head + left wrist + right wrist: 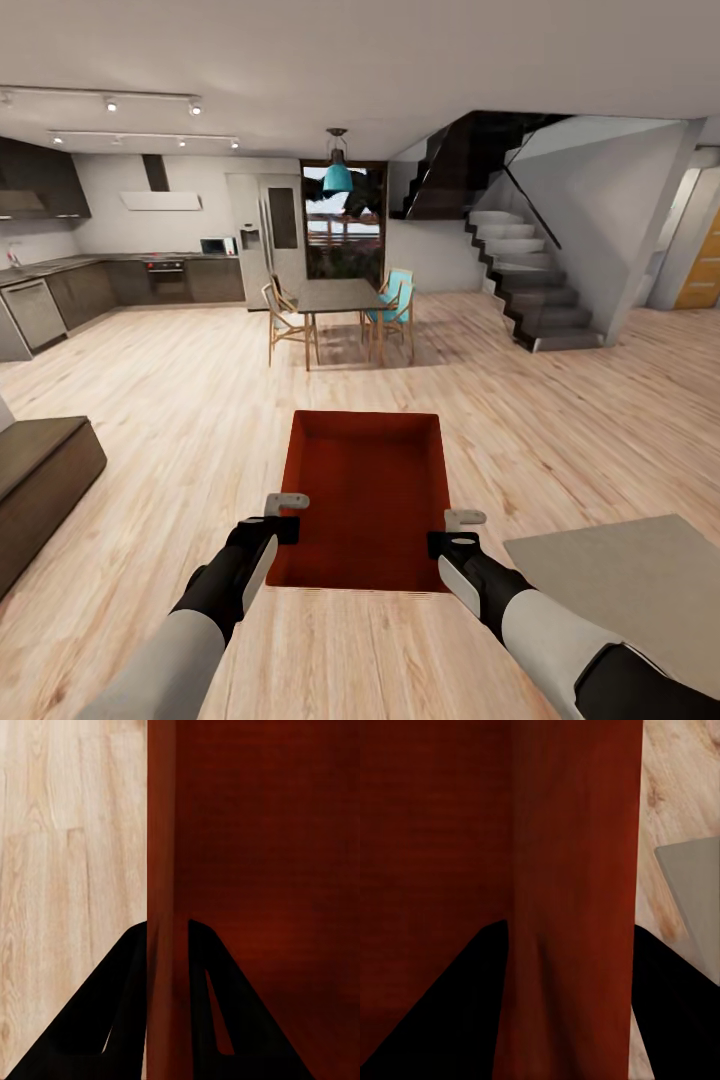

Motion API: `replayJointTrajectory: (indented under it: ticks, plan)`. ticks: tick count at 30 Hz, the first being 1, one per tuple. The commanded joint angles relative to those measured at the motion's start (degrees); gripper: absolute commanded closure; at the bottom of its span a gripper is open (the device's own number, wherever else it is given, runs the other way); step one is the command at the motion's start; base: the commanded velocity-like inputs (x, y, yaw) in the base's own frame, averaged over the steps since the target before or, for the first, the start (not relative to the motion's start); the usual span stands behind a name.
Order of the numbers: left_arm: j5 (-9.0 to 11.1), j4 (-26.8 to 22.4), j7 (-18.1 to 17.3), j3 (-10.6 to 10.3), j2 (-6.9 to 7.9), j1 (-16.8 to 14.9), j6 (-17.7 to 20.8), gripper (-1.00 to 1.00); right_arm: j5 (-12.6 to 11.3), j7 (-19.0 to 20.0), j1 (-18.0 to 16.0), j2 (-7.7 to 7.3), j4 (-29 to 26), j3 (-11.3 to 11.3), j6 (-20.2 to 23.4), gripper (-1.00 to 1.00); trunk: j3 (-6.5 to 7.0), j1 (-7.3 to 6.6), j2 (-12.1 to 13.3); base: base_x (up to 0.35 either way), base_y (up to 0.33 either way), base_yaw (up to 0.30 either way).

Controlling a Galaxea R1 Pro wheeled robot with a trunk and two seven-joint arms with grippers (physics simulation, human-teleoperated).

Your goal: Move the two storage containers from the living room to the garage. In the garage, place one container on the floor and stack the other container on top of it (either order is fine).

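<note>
Left gripper (287,512) & right gripper (458,528) each pinch a side wall of one storage container (366,490), carried level over the wood floor (180,420), prob. so the bin won't tip en route.

Red bin (365,495) between both end effectors

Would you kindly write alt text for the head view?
Both grippers, left and right, clamp the side walls of a red bin carried over a wood floor. Ahead are a dining table, a kitchen and stairs.
</note>
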Motion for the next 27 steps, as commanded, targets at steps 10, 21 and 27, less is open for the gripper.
replayJointTrajectory:
  ticks: [10,21,27]
  plan:
    - [-2.3,-0.2,1.2,1.1,-0.04,-0.1,0.6,1.00,1.1,-0.7,0.0,-0.04,-0.1,-0.2,0.5,1.00,-0.13,0.07,-0.1,0.322,0.000,0.000]
    - [-2.3,-0.2,1.1,1.1,-0.04,-0.1,0.6,1.00,1.0,-0.7,0.0,-0.04,-0.1,-0.2,0.5,1.00,-0.13,0.07,-0.1,0.322,0.000,0.000]
    - [-2.3,-0.2,1.1,1.1,-0.04,-0.1,0.6,1.00,1.0,-0.7,0.0,-0.04,-0.1,-0.2,0.5,1.00,-0.13,0.07,-0.1,0.322,0.000,0.000]
